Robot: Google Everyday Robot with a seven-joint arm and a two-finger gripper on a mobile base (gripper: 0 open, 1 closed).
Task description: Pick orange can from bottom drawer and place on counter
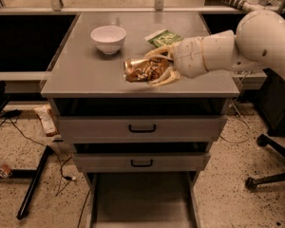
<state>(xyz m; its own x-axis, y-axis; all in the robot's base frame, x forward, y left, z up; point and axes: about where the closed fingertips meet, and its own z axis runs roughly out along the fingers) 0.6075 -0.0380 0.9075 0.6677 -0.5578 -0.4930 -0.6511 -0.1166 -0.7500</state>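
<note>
The orange can (143, 69), shiny orange-gold and brown with a crinkled surface, is over the middle of the grey counter (85, 70), low above or on its top. My gripper (157, 70) reaches in from the right on a white arm and is shut on the can, one cream finger above it and one below. The bottom drawer (142, 201) is pulled open at the bottom of the view and shows a bare grey floor.
A white bowl (108, 38) stands on the counter's back left. A green snack bag (162, 37) lies at the back, partly behind my wrist. Two shut drawers with black handles (142, 128) sit below the counter. Cables and a stand leg (33, 189) are on the floor at left; a chair base (268, 179) is at right.
</note>
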